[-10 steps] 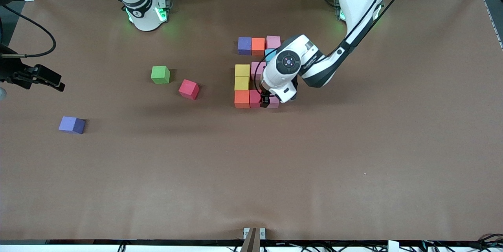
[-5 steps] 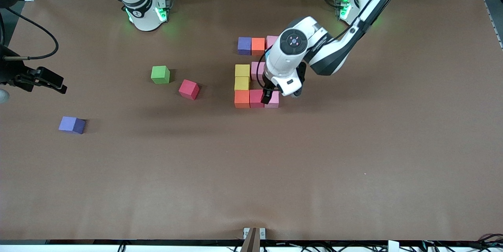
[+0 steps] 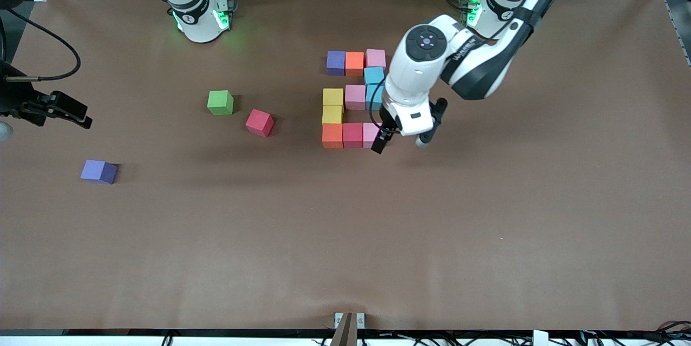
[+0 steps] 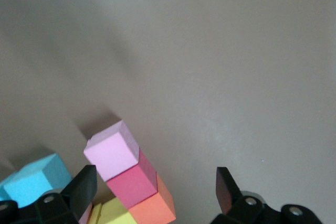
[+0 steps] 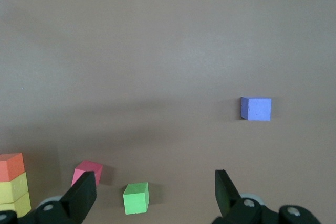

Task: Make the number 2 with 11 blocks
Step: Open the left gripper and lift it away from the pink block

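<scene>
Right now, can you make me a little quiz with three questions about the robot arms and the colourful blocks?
1. How many loose cubes lie apart from the number 2?
2. True or false: the left gripper holds a pink cube.
3. Which cube in the digit's nearest row is at the right arm's end: A orange, B pink, C yellow?

Key
1. Three: the green cube, red cube and purple cube.
2. False; it is open and empty.
3. A, the orange cube.

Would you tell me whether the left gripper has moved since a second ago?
Yes. The left gripper, open, has drawn off the pink cube toward the left arm's end of the table.
</scene>
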